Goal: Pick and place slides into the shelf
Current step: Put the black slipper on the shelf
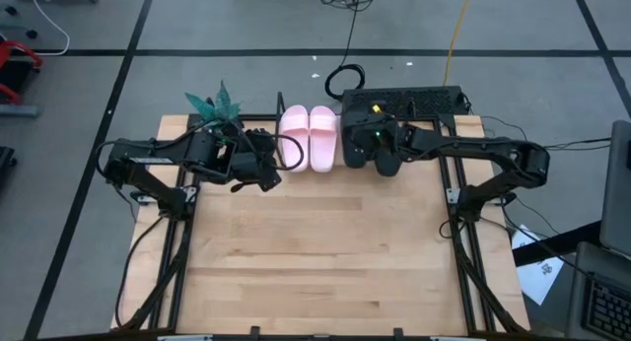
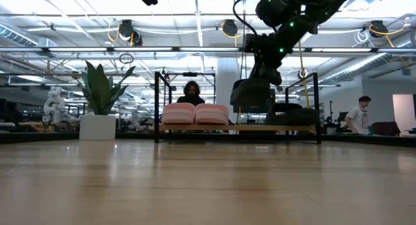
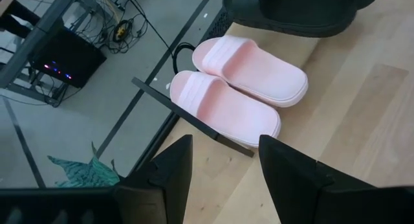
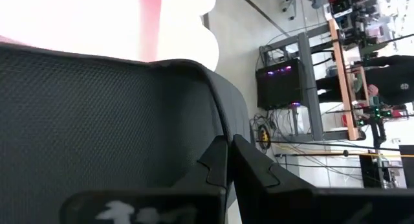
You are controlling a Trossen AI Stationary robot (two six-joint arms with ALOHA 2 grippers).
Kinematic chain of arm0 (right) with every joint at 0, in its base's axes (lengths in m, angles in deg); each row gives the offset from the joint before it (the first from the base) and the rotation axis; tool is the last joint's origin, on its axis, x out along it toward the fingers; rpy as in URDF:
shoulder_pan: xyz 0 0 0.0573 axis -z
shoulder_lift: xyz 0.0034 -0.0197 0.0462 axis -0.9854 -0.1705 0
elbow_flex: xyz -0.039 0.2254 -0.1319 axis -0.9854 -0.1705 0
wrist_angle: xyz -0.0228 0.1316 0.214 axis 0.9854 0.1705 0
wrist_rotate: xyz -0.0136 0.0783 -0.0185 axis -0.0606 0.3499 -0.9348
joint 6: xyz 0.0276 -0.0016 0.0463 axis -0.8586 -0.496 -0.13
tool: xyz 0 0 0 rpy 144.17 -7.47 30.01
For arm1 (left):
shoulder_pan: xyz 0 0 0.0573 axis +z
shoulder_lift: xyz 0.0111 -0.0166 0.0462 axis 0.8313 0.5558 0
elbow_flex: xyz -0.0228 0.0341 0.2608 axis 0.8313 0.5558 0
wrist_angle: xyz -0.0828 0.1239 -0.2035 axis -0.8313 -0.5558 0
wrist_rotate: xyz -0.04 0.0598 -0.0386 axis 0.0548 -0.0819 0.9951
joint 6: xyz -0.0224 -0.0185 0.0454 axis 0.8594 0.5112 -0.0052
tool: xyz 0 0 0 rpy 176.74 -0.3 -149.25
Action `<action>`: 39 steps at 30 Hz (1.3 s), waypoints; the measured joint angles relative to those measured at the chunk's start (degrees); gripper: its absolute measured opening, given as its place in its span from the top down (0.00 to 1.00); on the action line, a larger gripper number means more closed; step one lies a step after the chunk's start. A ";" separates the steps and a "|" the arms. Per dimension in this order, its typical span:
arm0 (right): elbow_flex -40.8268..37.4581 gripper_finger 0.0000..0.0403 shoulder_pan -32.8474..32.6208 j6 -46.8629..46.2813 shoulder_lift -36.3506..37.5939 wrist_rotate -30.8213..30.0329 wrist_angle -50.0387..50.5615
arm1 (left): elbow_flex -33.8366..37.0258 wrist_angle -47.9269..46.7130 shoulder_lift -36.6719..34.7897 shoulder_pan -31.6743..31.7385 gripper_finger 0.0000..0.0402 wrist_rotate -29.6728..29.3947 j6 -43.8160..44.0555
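Your right gripper is pinching a matte black slide above the shelf | pink pair is sitting shelved | left gripper is part open, empty.

No readable text, label, brand or number shows anywhere.

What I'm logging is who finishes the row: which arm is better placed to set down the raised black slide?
Right. The right tool is shut on the black slide, holding it above the shelf beside the pink pair. The left tool is open, empty, on the pair's far side.
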 joint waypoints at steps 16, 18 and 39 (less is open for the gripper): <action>-0.56 1.00 1.72 2.29 -6.49 2.29 -6.04 | 0.00 0.84 0.00 0.00 0.55 -0.02 -0.04; -0.54 1.00 2.15 2.28 -6.54 2.35 -5.79 | 0.00 1.52 0.00 0.00 0.55 0.00 -0.36; -1.87 1.00 3.62 0.07 -6.61 2.65 -3.82 | 0.00 4.19 0.00 0.00 0.55 -0.02 -3.45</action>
